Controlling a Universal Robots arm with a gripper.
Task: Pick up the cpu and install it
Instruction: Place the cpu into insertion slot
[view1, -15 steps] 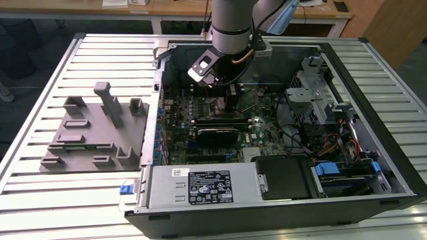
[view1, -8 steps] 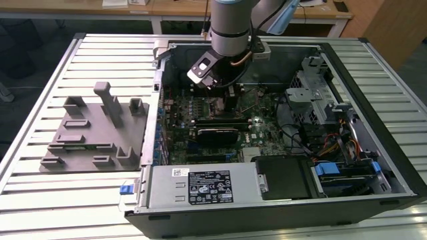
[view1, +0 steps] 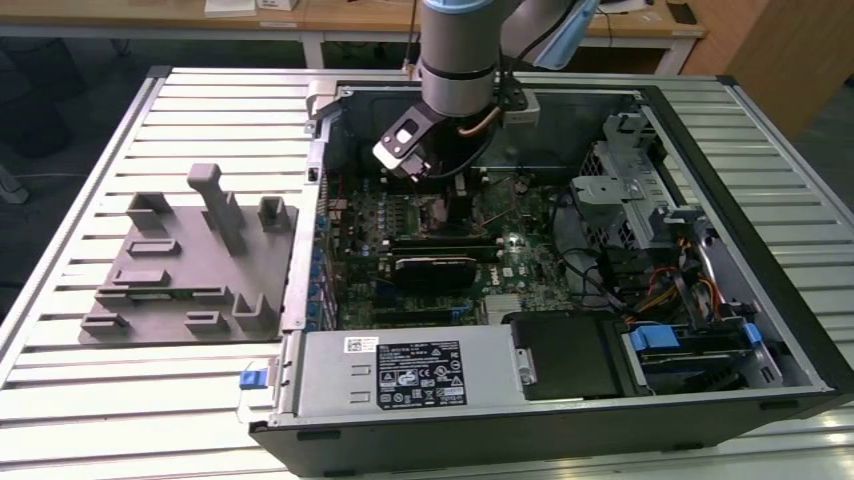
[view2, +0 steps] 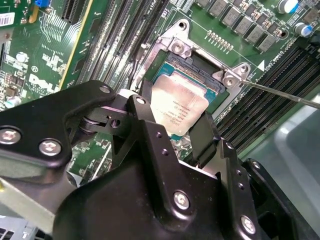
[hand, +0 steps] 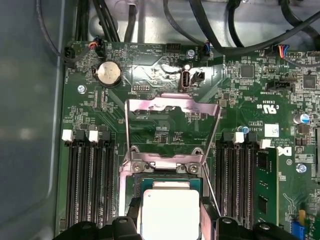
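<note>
Silver-topped, the cpu (view2: 181, 106) sits clamped between the black fingers (view2: 201, 136) of our gripper (view2: 173, 116). We hold it directly over the motherboard socket (view2: 197, 62), whose metal load frame (hand: 172, 105) stands flipped open.

Even overhead light falls on the ribbed surface (view1: 107, 400) and gives it a pale sheen. The inside of the computer case (view1: 400, 445) lies in shade, darkest beneath the arm (view1: 461, 60). In the first wrist view the top of the cpu (view2: 177, 112) (hand: 170, 215) glares near white. The raised metal frame (hand: 172, 105) reflects pinkish, and the black end effector (view2: 175, 117) carries dull highlights.
</note>
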